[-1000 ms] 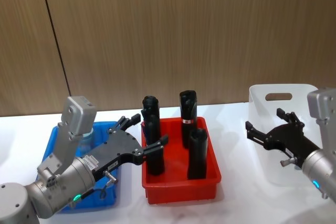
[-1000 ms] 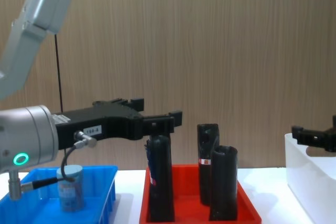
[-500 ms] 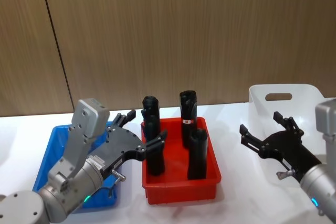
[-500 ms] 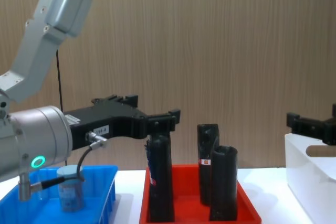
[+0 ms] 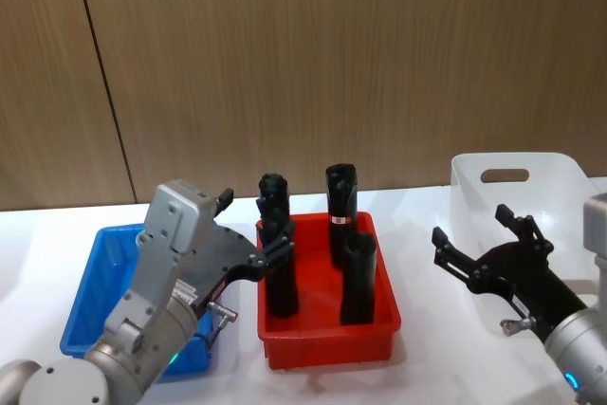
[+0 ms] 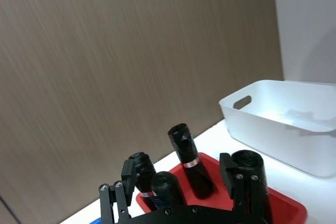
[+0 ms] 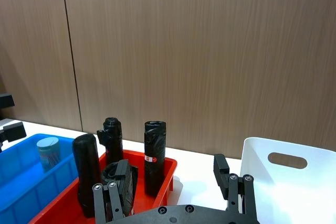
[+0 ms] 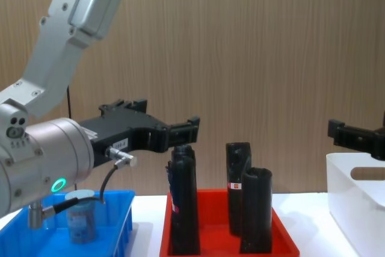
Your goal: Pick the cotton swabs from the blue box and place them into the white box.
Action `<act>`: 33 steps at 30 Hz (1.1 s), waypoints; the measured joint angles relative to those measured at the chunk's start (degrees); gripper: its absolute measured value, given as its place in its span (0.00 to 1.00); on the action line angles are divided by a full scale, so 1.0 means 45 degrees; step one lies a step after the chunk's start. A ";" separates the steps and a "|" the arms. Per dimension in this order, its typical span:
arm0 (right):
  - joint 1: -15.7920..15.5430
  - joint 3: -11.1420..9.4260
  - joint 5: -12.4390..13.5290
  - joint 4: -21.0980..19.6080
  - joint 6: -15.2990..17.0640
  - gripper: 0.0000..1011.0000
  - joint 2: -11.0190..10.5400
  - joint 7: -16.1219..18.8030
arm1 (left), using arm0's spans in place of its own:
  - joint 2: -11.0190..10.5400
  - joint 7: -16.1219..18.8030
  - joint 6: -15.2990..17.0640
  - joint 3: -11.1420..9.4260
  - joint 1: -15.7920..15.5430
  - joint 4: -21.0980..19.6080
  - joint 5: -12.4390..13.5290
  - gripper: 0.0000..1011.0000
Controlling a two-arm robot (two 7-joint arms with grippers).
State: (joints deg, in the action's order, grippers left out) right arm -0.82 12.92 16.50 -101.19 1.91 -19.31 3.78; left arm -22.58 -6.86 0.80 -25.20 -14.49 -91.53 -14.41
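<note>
**Both grippers empty, swab tub sitting in the blue box**

Starting on the left, the blue box (image 5: pixel 90 282) sat on the white table (image 5: pixel 38 225), and from the head camera the left arm blocked much of its inside. The chest camera gave the better look. One tub of cotton swabs (image 8: pixel 80 216) stood upright in the box, pale lid on top. The right wrist camera caught that tub from across the table, toward the back of the box.

The left gripper (image 5: pixel 254 225) hung in the air with its fingers spread wide and nothing between them. It was well above the tub and apart from it. The head camera put it over the line where the blue box met the red tray (image 5: pixel 327 340). The chest camera added the height, with the fingertips just above the top of the nearest black cylinder (image 8: pixel 183 200).

In the middle, four black cylinders stood upright in the red tray. The left wrist camera looked straight past its own fingers at them.

Over on the right stood the white box (image 5: pixel 472 182), its handle slot (image 5: pixel 504 175) facing the head camera. The right gripper (image 5: pixel 471 225) hovered by the box's left wall, fingers apart and carrying nothing. The chest camera showed one of its fingers (image 8: pixel 344 133) above the box's rim.
</note>
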 joint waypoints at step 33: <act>0.0172 0.0013 -0.0017 0.0173 0.0396 0.99 0.0017 0.0604 | 0.0152 0.1386 -0.0001 -0.0187 0.0202 -0.0374 0.0657 0.99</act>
State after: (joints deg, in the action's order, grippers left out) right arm -0.05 12.98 16.42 -100.41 3.69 -19.23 6.49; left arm -21.90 -0.62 0.79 -26.05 -13.58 -93.21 -11.46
